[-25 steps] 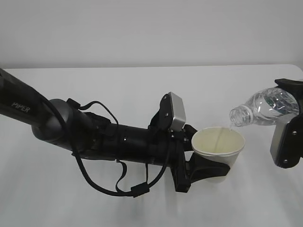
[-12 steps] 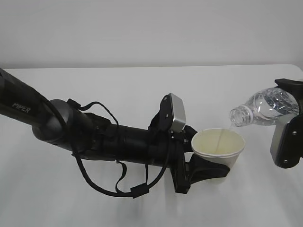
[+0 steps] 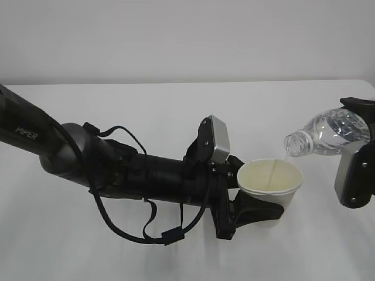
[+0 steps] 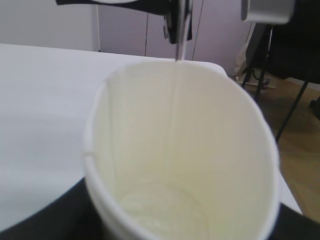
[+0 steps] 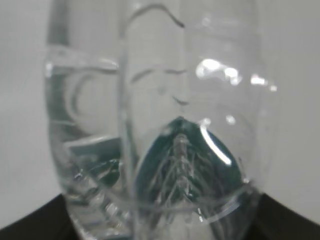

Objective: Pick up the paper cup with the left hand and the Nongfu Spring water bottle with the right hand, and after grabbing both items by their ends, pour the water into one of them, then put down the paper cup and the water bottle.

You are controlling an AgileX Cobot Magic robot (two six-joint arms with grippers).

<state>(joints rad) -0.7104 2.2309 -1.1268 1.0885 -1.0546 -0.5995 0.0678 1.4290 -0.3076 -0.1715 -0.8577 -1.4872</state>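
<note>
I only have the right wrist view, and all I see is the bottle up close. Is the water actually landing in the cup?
Observer: Yes. In the exterior view a thin stream of water runs from the mouth of the Nongfu Spring water bottle into the paper cup.
Operator: Is the cup off the table or resting on it?
Observer: I can't tell. The left hand grips it low around the body, mouth up.
Operator: Any water collected yet?
Observer: The left wrist view shows the stream running down the inner wall to a shallow pool at the bottom.
Operator: How far is my bottle tipped?
Observer: Nearly level, neck slightly down, pointing left toward the cup.
</note>
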